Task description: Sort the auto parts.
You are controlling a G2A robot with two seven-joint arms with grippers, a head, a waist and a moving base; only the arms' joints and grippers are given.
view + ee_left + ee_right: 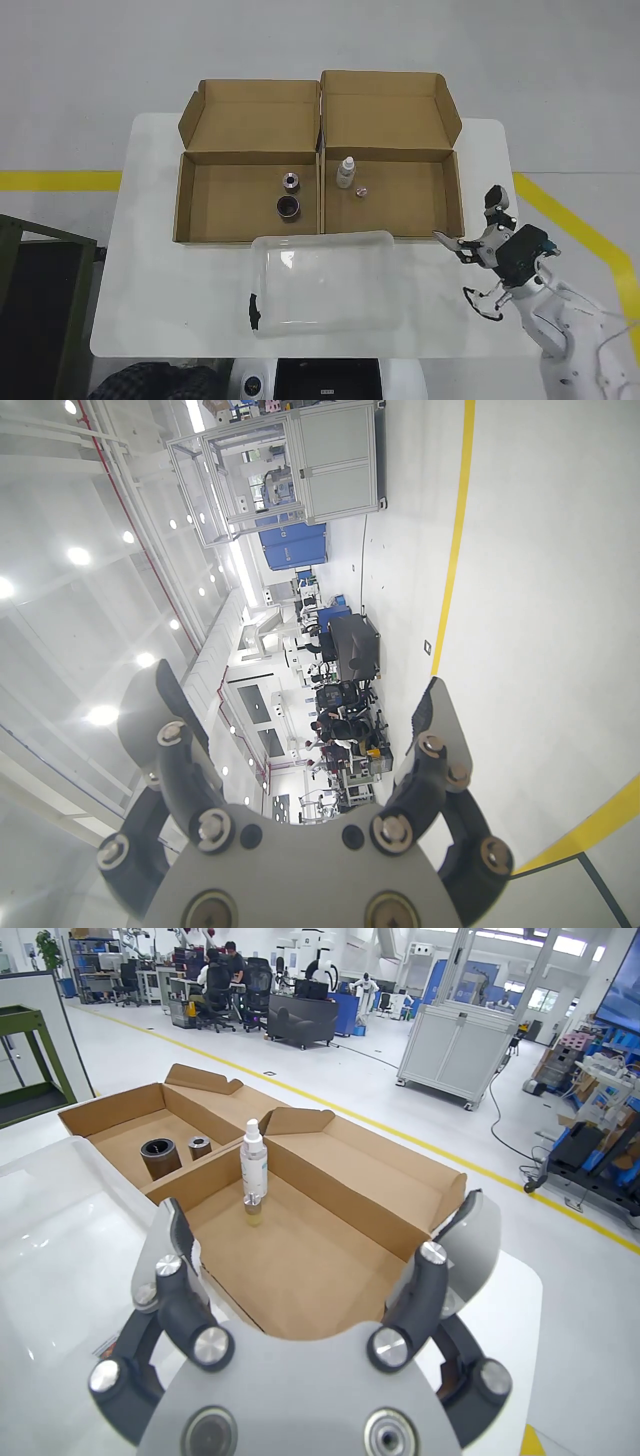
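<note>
**While the parts stand in their boxes, both grippers are wide open and hold nothing**

On the white table stand two brown cardboard boxes side by side, with their lids folded back. The right gripper hangs over the front right part of the table, just beside the front corner of the right box. Its two fingers are spread far apart with nothing between them.

In the right box, well apart from the gripper, stands a small spray bottle. It is clear with a white top and stands upright. Right next to it is a tiny part with a shiny metal top and a yellowish bottom.

The left box is farther from the gripper. It has two round metal parts in it. The dark sleeve is the bigger one, and it is hollow like a short pipe. The small steel sleeve stands near it, toward the back of the box.

A clear plastic tray sits in front of both boxes, and a little black piece lies at its left edge.

The left gripper points out at the room. Its fingers are also spread wide and hold nothing.
</note>
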